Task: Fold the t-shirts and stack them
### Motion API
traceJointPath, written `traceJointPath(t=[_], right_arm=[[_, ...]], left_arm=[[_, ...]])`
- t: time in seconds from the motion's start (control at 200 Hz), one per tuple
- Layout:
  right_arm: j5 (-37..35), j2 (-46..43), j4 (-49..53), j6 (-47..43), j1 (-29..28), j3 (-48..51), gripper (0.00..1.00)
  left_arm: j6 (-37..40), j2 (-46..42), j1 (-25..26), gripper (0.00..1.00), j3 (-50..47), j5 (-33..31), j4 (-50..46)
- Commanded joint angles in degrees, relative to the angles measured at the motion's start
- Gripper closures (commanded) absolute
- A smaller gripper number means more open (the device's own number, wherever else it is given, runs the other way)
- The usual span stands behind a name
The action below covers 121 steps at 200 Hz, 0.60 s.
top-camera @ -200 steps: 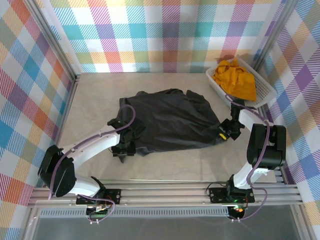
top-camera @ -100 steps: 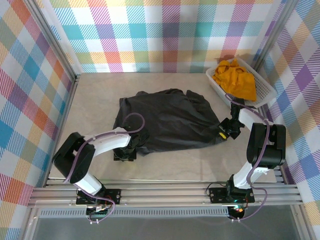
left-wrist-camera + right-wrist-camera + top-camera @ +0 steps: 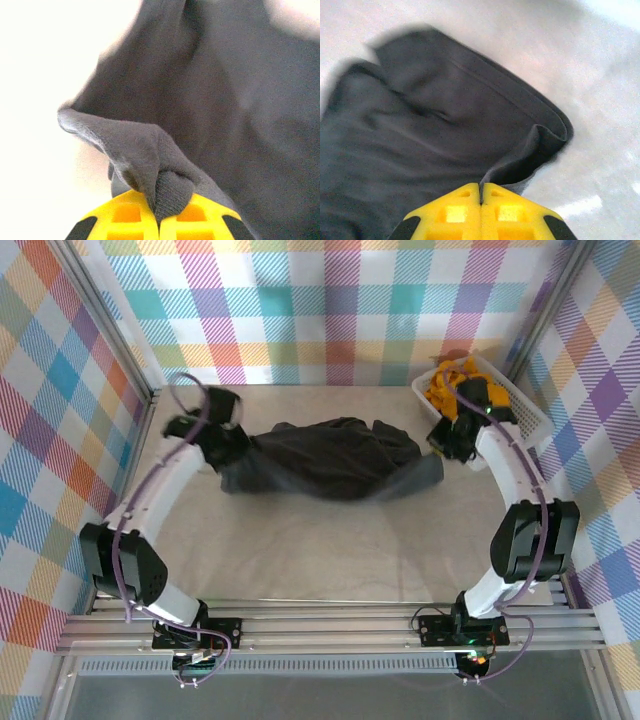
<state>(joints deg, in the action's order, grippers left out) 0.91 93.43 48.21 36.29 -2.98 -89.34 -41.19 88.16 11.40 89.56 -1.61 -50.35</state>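
Note:
The black-charcoal t-shirt [image 3: 330, 460] hangs bunched and stretched between both arms at the back of the table. My left gripper [image 3: 228, 448] is shut on its left edge; a knot of dark fabric [image 3: 167, 187] bulges from between the yellow fingers [image 3: 125, 220]. My right gripper [image 3: 440, 445] is shut on the right edge, a thin fold of hem [image 3: 520, 160] pinched between its yellow fingers [image 3: 455, 212]. The mustard t-shirt [image 3: 445, 390] lies crumpled in the white basket [image 3: 525, 415], partly hidden behind the right arm.
The basket stands in the back right corner against the plaid wall. Bare beige tabletop [image 3: 320, 550] stretches in front of the shirt to the near rail. Metal frame posts [image 3: 115, 330] line the left and right sides.
Both grippers have lifted the shirt's near edge and carried it toward the back of the table. The shirt, spread flat before, now hangs bunched between them.

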Motion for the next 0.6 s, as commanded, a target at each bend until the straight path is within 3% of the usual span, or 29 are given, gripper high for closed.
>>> traceJointPath(t=[0.0,0.21,0.32,0.465,0.6], right_arm=[[0.4,0.3,0.0,-0.6,0.6,-11.8,1.0],[4.6,9.5,-2.9,2.7,1.4,-37.9,1.0],[5.5,11.5,-3.9,4.1,2.1,-46.7,1.0],[7.5,7.8,-9.4,5.9,3.8,-45.8,1.0],[7.8,0.1,-17.7,7.6,4.9,-35.8,1.0]], left_arm=[[-6.9,3.0,-7.0,1.0,11.0,12.1,4.0],[-13.8,13.2,-15.2,1.0,34.9,19.4,8.4],[-15.9,14.8,-18.6,1.0,43.5,21.9,8.5],[-18.5,11.7,-23.0,1.0,45.0,24.6,9.6],[-19.0,7.1,-26.9,1.0,44.9,23.1,7.8]])
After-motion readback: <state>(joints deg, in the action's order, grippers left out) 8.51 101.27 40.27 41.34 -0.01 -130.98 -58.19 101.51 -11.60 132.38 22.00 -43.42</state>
